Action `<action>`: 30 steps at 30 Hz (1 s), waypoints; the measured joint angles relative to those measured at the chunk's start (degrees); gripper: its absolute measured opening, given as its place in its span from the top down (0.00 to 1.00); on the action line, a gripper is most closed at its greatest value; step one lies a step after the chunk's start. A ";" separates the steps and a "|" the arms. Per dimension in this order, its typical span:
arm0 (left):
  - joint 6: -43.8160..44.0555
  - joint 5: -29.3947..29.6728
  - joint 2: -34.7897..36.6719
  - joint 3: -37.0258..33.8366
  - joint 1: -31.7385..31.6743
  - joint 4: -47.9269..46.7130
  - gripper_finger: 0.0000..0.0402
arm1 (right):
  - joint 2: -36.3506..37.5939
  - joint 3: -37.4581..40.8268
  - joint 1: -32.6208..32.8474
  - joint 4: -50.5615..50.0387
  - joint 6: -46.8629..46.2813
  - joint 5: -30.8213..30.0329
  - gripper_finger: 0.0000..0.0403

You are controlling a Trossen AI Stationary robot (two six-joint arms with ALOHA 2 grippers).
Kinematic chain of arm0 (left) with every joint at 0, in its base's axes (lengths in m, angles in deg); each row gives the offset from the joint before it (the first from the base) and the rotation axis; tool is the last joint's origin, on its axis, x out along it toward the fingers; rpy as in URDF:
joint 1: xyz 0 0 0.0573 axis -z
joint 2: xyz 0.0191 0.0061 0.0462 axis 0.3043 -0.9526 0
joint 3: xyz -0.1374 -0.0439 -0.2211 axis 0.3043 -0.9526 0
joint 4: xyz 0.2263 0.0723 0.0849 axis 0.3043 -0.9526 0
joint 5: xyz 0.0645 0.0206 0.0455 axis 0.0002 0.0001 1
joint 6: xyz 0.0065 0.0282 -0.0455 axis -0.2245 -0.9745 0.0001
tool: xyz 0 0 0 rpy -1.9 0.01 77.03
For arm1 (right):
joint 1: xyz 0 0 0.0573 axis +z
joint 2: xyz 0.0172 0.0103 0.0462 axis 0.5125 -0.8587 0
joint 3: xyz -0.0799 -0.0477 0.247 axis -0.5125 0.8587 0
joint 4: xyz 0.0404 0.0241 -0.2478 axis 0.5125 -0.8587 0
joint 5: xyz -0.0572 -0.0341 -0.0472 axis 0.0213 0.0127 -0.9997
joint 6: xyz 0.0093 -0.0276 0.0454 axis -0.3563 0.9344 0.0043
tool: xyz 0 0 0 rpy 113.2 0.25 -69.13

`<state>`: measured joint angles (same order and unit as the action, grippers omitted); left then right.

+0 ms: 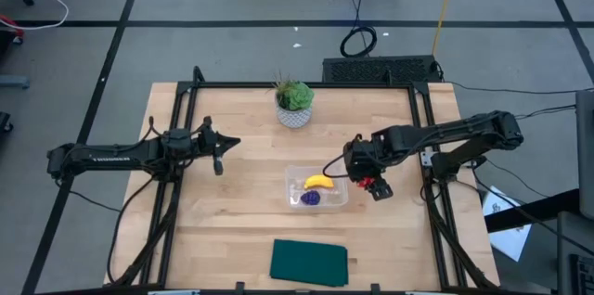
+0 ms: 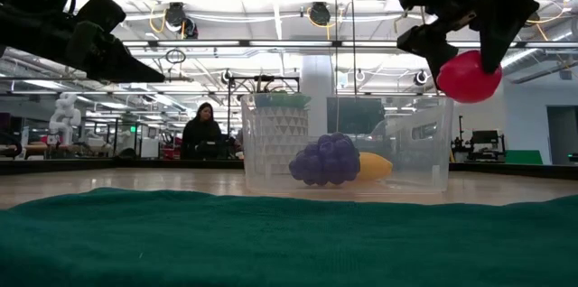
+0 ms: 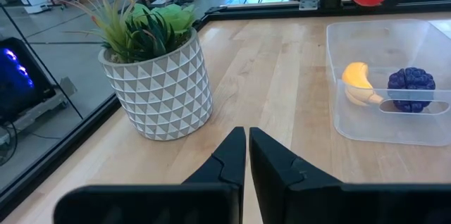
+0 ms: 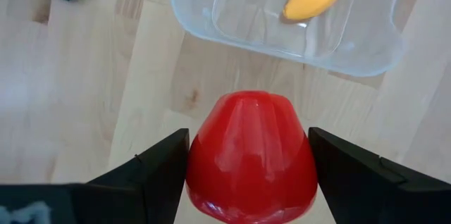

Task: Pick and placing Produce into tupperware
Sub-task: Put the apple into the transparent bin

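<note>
We find the right pincer (image 1: 375, 184) right of centre in the high view, just beside the tub's (image 1: 339, 198) right edge and raised off the table (image 1: 232, 221). Its jaws stand wide and are closed on the red fruit (image 2: 468, 77), which fills the gap between them in the right wrist view. In the low view the fruit hangs at the upper right, above the tub's rim and a little outside its right wall.

The banana (image 1: 319, 182) and the purple piece (image 1: 310, 198) already lie inside the tub, touching or nearly so, toward its middle. We judge the step in hand to be the carry of the last piece over the opening.

To do it well, we would bring the pincer toward the tub's centre while keeping it above the rim, so the fruit clears the wall. Release should come only once the fruit sits over bare floor beside the banana, low enough not to bounce out. The tub is light; a brush against its wall could shift it.

The left pincer (image 1: 219, 153) waits at centre left, jaws shut and holding nothing, near the plant (image 1: 294, 102).
</note>
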<state>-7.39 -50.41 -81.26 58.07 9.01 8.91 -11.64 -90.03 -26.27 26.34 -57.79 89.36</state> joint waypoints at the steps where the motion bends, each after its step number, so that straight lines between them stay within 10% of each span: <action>1: 0.00 0.00 -0.01 0.00 0.02 0.00 0.94 | 0.00 -0.25 0.00 -0.21 -0.20 -0.01 0.34; 30: 0.23 0.02 0.00 0.00 0.00 0.09 0.94 | 5.93 -0.55 -0.35 0.73 -13.89 0.62 0.34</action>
<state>-7.16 -50.38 -81.25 58.07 9.02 9.00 -5.71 -90.58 -26.62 27.07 -71.69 89.98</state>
